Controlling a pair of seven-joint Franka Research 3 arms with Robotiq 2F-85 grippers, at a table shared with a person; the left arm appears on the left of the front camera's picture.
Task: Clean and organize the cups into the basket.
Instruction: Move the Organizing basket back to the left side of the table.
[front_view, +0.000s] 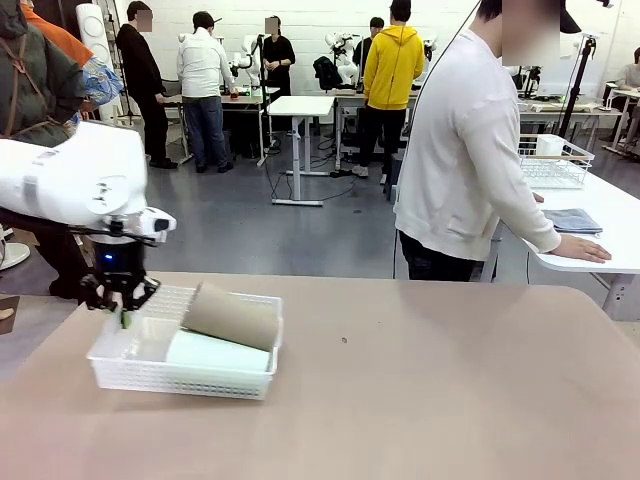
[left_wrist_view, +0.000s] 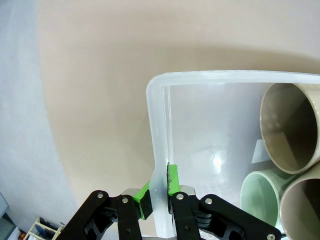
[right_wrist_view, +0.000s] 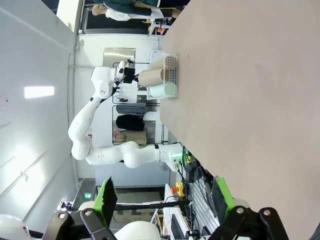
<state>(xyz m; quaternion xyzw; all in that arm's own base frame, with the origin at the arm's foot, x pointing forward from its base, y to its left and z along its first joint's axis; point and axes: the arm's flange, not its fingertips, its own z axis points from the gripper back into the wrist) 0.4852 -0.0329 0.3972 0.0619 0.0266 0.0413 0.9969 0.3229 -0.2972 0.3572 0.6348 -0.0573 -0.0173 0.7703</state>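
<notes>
Matte tan table (front_view: 420, 390) — lattice-walled white basket (front_view: 180, 378), tapered cups (front_view: 232, 316)

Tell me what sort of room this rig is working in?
Most likely a robotics lab or shared workshop. Behind the table with the basket, other white robot arms stand at height-adjustable desks, people stand around them, and the floor is bare grey.

Right gripper (right_wrist_view: 165, 200), green-padded fingers spread wide, above the tan table (right_wrist_view: 250, 100). Far off, the left arm (right_wrist_view: 95, 125) reaches the white basket (right_wrist_view: 170, 70) holding two tan cups (right_wrist_view: 150, 76) and a mint cup (right_wrist_view: 162, 90).
</notes>
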